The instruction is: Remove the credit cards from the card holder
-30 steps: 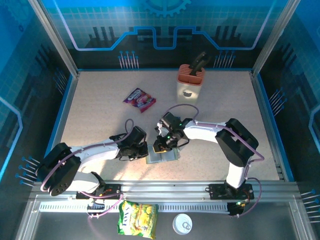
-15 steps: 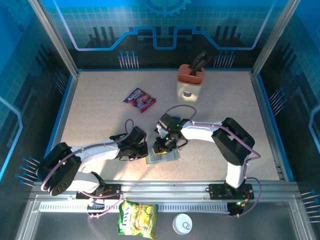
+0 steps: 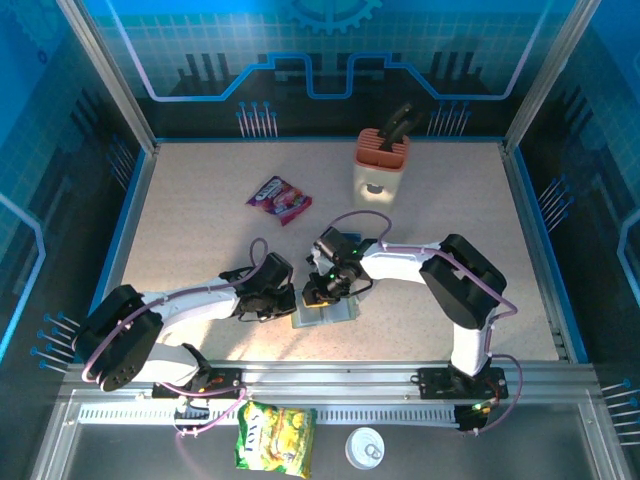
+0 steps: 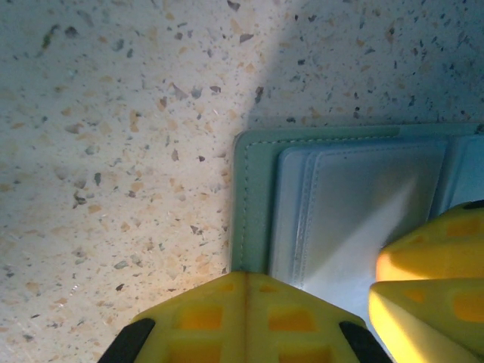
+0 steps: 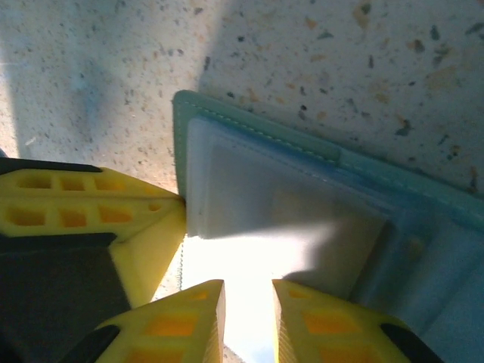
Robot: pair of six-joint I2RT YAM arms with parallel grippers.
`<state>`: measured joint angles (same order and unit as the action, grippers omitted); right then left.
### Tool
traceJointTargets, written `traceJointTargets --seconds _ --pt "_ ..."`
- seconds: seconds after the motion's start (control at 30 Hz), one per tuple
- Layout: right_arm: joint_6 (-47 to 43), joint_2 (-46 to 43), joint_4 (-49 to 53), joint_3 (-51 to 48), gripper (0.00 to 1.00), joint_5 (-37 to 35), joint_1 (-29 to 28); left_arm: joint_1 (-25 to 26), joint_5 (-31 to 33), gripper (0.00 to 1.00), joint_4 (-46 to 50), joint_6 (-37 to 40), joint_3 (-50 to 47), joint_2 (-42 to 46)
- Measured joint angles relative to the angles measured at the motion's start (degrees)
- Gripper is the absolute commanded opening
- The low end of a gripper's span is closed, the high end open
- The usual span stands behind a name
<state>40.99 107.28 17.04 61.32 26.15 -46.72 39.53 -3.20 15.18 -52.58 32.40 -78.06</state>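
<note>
Card holder (image 3: pixel 338 314): lies open and flat on the desk (image 3: pixel 200 230), pale blue-grey inside facing up, at the near middle between the 2 arms.
Long axis: roughly left–right in the top view and slightly skewed, with the left end nearer the arm bases and the right end a little farther off.
Left end: in the left wrist view a grey-green rim wraps a stitched pocket panel (image 4: pixel 348 204), and the holder runs out of frame to the right.
Pocket contents: cannot tell, as glare washes over the panel in the right wrist view.
Left tool (image 4: pixel 246 286): clenched tip to tip, with only a seam between its 2 yellow tips, set at the rim of the holder's left end.
Right tool (image 5: pixel 248 295): released, its 2 yellow fingers (image 5: pixel 181 325) parted by a narrow gap, tips down over the left pocket panel, just beside the left tool.
Arms: both stretch inward low over the desk and meet at the holder.
Snack packet (image 3: pixel 279 197): purple-red and flat, farther back and left of the holder, well apart from it.
Knife block (image 3: pixel 380 165): beige with an orange top, dark handles standing out, upright near the far edge, right of the packet.
Snack bag (image 3: pixel 275 437): yellow-green, on the front ledge below the rail, near a white round lid (image 3: pixel 365 448).
</note>
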Motion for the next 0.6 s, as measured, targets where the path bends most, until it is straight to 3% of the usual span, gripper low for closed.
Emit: traceJointTargets --seconds 0.6 --pt "-1.14 -0.94 1.07 -1.62 0.24 -0.55 1.03 -0.07 0.02 0.0 0.02 0.0 0.02 -0.15"
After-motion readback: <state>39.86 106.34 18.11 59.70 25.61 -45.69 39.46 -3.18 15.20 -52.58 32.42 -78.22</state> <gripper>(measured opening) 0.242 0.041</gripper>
